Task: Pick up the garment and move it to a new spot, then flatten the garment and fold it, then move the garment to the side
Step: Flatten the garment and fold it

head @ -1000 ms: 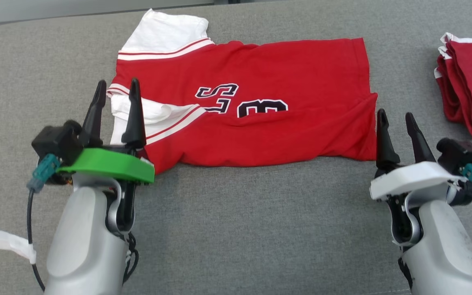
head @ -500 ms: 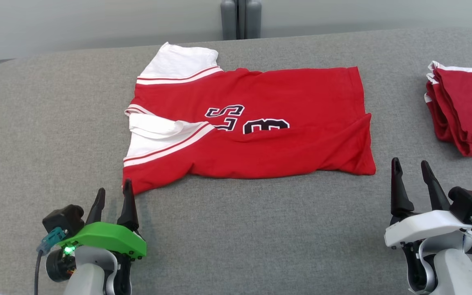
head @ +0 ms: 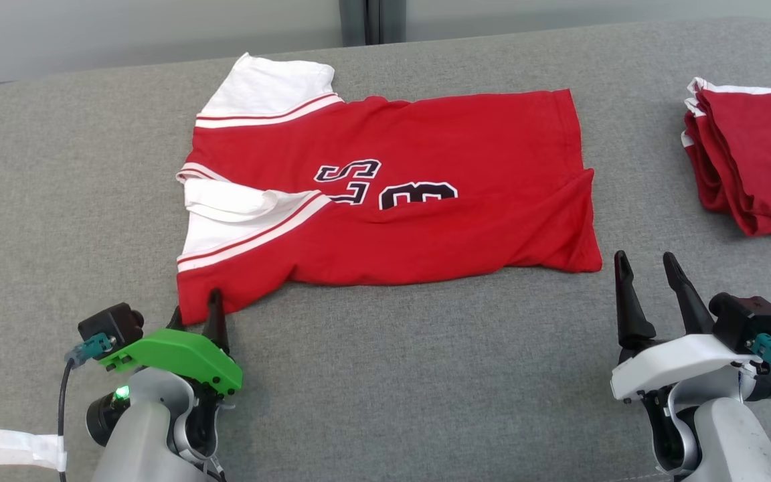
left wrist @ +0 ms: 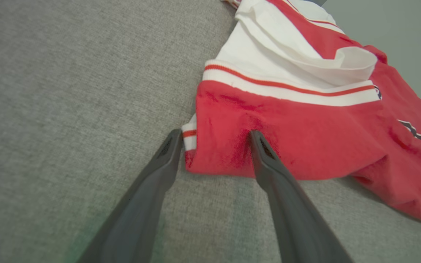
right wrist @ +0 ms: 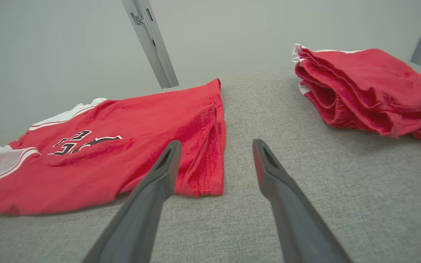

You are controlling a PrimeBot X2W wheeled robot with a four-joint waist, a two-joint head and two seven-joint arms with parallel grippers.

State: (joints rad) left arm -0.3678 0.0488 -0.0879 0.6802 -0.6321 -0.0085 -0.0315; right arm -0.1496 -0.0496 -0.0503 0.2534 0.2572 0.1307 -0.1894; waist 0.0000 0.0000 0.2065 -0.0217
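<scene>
The garment (head: 385,194) is a red jersey with white sleeves and dark numbers, lying flat and folded lengthwise on the grey padded surface (head: 392,375). My left gripper (head: 195,306) is open at the garment's near left corner (left wrist: 225,146). One finger rests on the red fabric and the other on the grey surface just beside the hem. My right gripper (head: 644,260) stands open just right of the near right corner (right wrist: 205,182), above the surface and holding nothing. In the right wrist view its left finger (right wrist: 159,175) overlaps the hem.
A stack of folded red garments (head: 753,161) lies at the right edge, also seen in the right wrist view (right wrist: 371,91). A white strip (head: 17,448) lies at the lower left. A grey post (head: 359,20) stands behind the surface's far edge.
The head camera has shifted. My left gripper drew back from over the white sleeve toward me and now sits at the garment's near left corner. The right gripper also drew back a little toward me, staying near the right corner.
</scene>
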